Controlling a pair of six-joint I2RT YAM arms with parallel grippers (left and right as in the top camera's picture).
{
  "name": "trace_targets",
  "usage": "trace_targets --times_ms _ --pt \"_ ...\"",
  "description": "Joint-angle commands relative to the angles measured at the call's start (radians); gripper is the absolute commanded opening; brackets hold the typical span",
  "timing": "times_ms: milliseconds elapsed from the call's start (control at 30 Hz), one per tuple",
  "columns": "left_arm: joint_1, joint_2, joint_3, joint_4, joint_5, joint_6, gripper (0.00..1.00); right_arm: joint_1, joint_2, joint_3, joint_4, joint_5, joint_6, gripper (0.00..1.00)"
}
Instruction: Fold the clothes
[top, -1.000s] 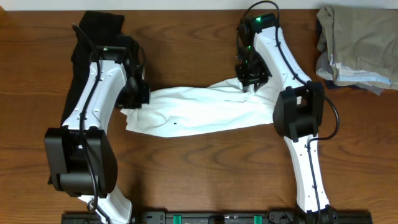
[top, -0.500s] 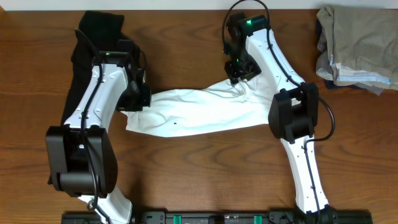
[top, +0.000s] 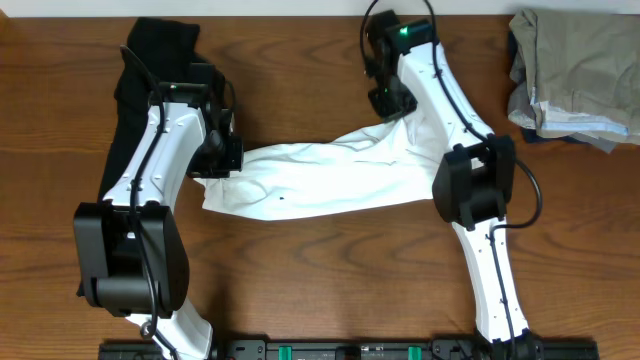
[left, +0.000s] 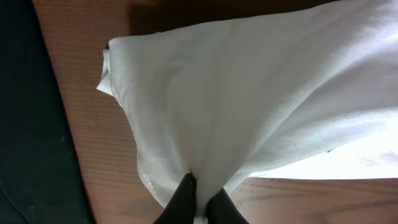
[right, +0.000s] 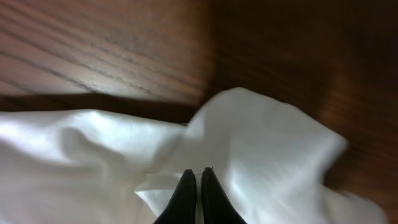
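The white cotton shirt (top: 320, 180) lies stretched across the brown wooden worktop (top: 300, 60). The left end effector (left: 199, 202) and right end effector (right: 194, 190) each pinch an opposite end, apparently tensioning it flat for folding.

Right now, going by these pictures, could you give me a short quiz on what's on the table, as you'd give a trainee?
1. True or false: the left hand is pinching the white shirt.
2. What lies at the table's far right corner? A) a grey-tan pile of clothes B) a cardboard box C) a folded towel
3. Fill in: the black garment lies on the robot's ___ side.

Key: 1 true; 2 A; 3 left.
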Motion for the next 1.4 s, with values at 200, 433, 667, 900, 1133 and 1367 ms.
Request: trace_targets --times_ms 200,433,667,900,1133,1367 --pt "0.008 -0.006 -0.004 -0.003 0.008 -0.013 0.07 -0.024 -0.151 0.084 -0.156 0.001 0.127 0.01" --pt "0.011 -0.006 -0.004 -0.003 0.007 -0.013 0.06 -0.032 -0.181 0.072 -0.227 -0.02 0.21 0.01" --pt "0.011 -0.006 -0.004 -0.007 0.007 -0.013 0.06 -0.032 -0.299 -0.097 -0.227 -0.021 0.251 0.01" --pt "0.011 -0.006 -0.004 -0.006 0.006 -0.013 0.06 -0.032 -0.484 -0.457 -0.116 0.051 0.327 0.01" --pt "0.011 -0.006 -0.004 -0.006 0.006 -0.013 0.06 -0.032 -0.566 -0.842 0.021 -0.019 0.337 0.09" --pt "0.011 -0.006 -0.004 0.006 0.006 -0.012 0.06 -0.032 -0.567 -0.961 0.1 -0.013 0.325 0.13"
